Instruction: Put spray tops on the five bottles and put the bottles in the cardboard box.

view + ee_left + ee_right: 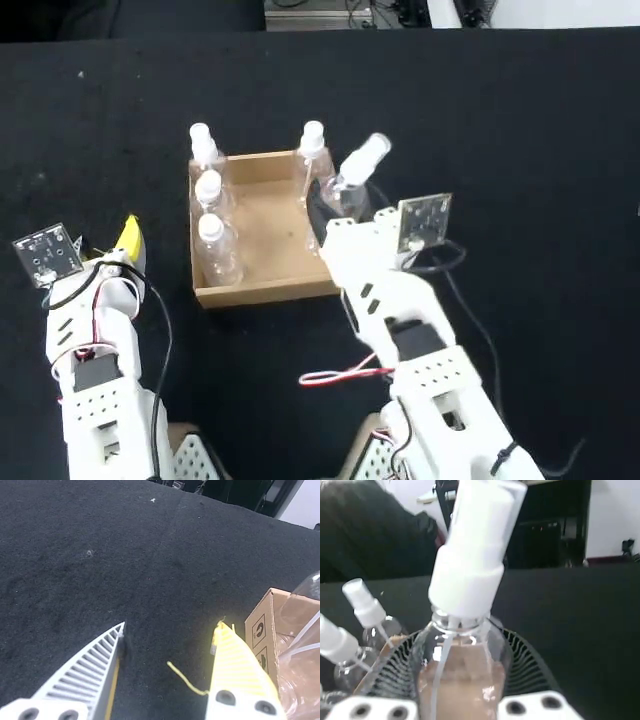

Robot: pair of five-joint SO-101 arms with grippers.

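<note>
The cardboard box (270,285) lies open on the black table. Three clear bottles with white spray tops stand along its left wall (203,146) (208,189) (216,246), and another bottle (312,148) stands at its back right corner. My right gripper (338,208) (462,657) is shut on a fifth bottle (347,188) (457,675), which leans to the right at the box's right wall; its spray top (475,545) is on. My left gripper (125,242) (170,627) hangs open over bare table left of the box, holding nothing.
The box's corner (262,635) and a bottle (302,625) sit just beyond my left gripper's yellow finger (235,670). Two capped bottles (367,611) (335,641) stand beside the held one. Black table spreads left, right and behind the box.
</note>
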